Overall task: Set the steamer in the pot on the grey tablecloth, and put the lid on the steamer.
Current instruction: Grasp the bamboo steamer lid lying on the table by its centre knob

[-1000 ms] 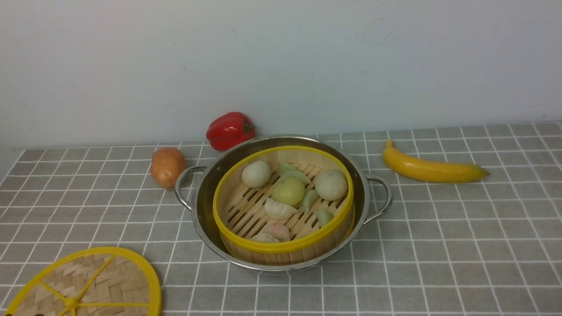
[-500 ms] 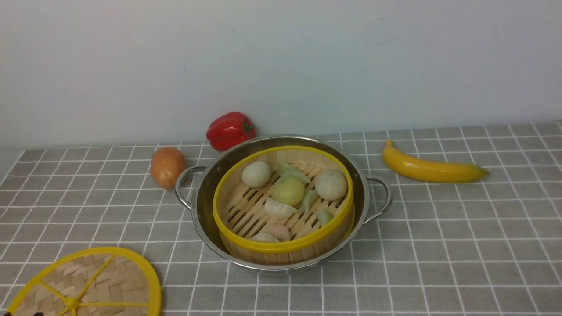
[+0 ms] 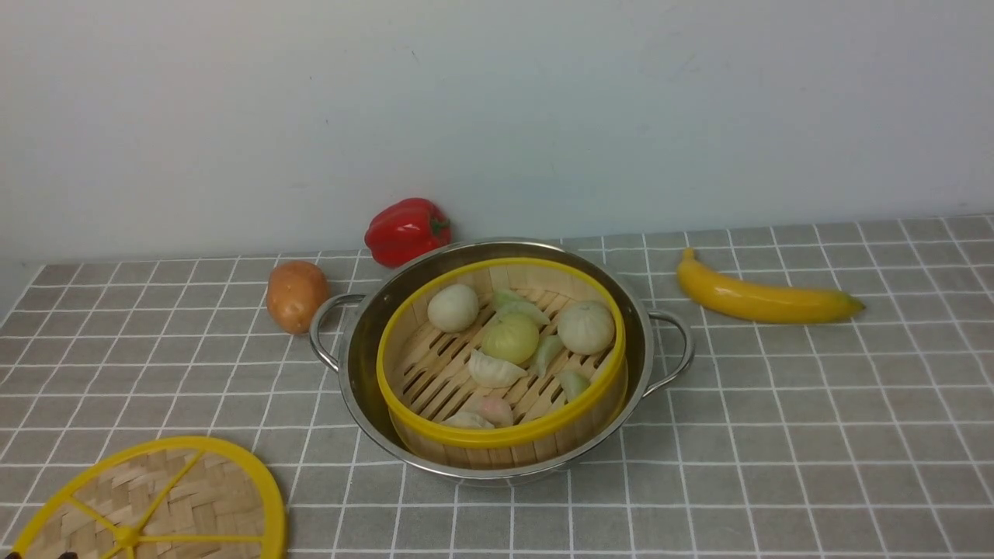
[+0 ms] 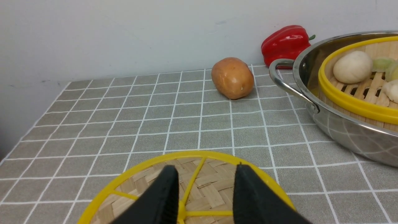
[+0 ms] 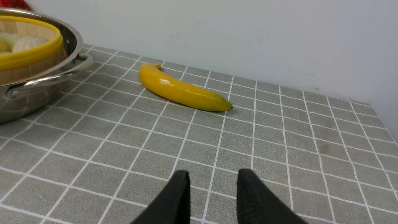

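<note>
Now the left claw (image 4: 205,167) gapes over the lid (image 3: 178,497); the right claw (image 5: 214,171) gapes, empty.

Foreground: a black end effector (image 4: 205,168), fingers apart, straddles one spoke of a flat woven-bamboo lid with yellow rim (image 4: 214,183). At frame centre, a brown potato (image 4: 232,77) lies on the grey white-gridded tablecloth (image 4: 124,124). Beyond it sits a red bell pepper (image 4: 284,42), and beside that a shiny steel pot (image 4: 348,133) holds the yellow-rimmed bamboo steamer (image 4: 351,104).
</note>
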You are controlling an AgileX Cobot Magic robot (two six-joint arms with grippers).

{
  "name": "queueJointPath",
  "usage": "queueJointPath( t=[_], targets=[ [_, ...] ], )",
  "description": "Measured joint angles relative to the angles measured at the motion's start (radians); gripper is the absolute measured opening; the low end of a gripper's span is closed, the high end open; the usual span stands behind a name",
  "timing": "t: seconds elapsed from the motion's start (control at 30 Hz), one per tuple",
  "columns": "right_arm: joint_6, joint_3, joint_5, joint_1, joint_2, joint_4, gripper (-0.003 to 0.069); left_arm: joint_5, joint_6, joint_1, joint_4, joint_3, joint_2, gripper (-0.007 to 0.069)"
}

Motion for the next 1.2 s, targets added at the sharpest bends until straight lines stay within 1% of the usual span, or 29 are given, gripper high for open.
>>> queueJointPath(
  t=[0.53,0.6,0.7,0.73,0.77,0.87,1.0,1.2],
  targets=[
    [0.0,0.0,0.0,0.0,0.0,0.003,0.024,-0.014,0.0,0.0,0.0,0.0,0.0,0.0243],
    [0.001,0.0,0.0,0.0,0.0,0.003,0.024,-0.058,-0.016,0.0,-0.035,0.0,0.0,0.0243],
    [0.001,0.0,-0.001,0.0,0.0,0.003,0.024,-0.185,-0.075,0.0,-0.164,0.0,0.0,0.0243],
    [0.001,0.0,-0.001,0.0,0.0,0.003,0.024,-0.195,-0.086,0.0,-0.175,0.0,0.0,0.0243],
    [0.002,0.0,-0.001,0.0,0.0,0.003,0.024,-0.268,-0.119,0.0,-0.237,0.0,0.0,0.0243],
    [0.002,0.0,-0.001,0.0,0.0,0.003,0.024,-0.38,-0.218,0.0,-0.379,0.0,0.0,0.0243],
    [0.002,0.0,-0.001,0.0,0.0,0.003,0.024,-0.421,-0.266,0.0,-0.422,0.0,0.0,0.0243],
    [0.002,0.0,-0.001,0.0,0.0,0.003,0.024,-0.477,-0.275,0.0,-0.424,0.0,0.0,0.0243]
  ],
)
